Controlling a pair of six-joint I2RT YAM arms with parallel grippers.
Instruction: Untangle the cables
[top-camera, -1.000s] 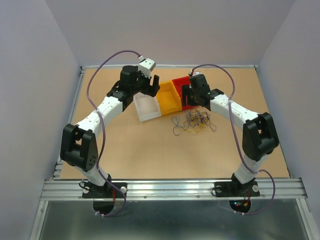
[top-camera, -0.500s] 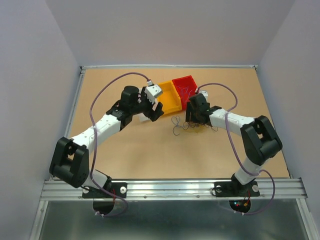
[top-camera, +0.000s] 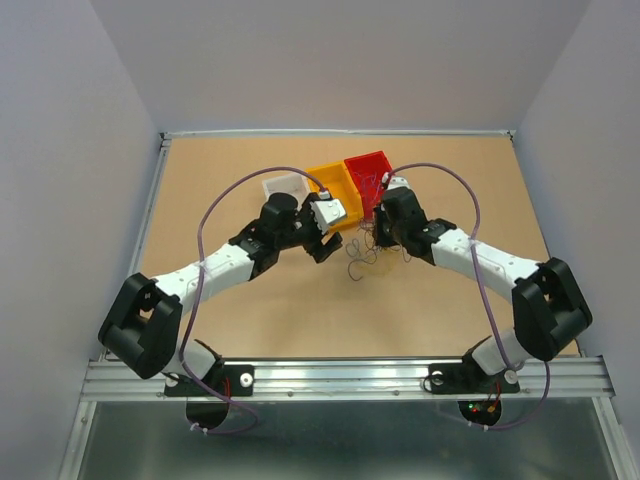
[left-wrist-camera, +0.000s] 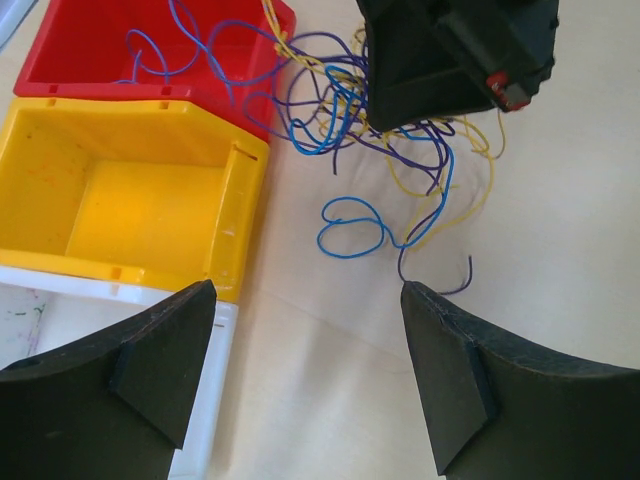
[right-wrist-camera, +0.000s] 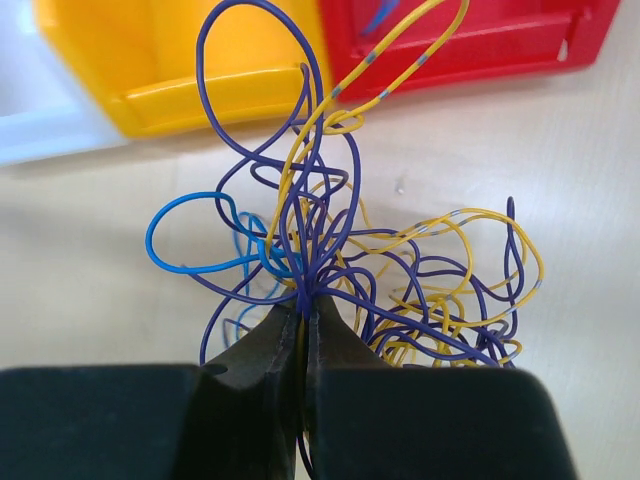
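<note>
Two tools hover close over the surface (left-wrist-camera: 560, 250). The left tool (left-wrist-camera: 303, 330) gapes wide, holding nothing. Ahead of it sit the cables (left-wrist-camera: 380, 150), a loose snarl of hair-thin purple, yellow and blue loops, some trailing into the red bin (left-wrist-camera: 100, 90). The right tool (right-wrist-camera: 303, 325) is pinched tight on purple strands fanning from its tips.

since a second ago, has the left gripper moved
Yes. The left gripper has come nearer and rightward, away from the far edge of the table, toward the cables.
</note>
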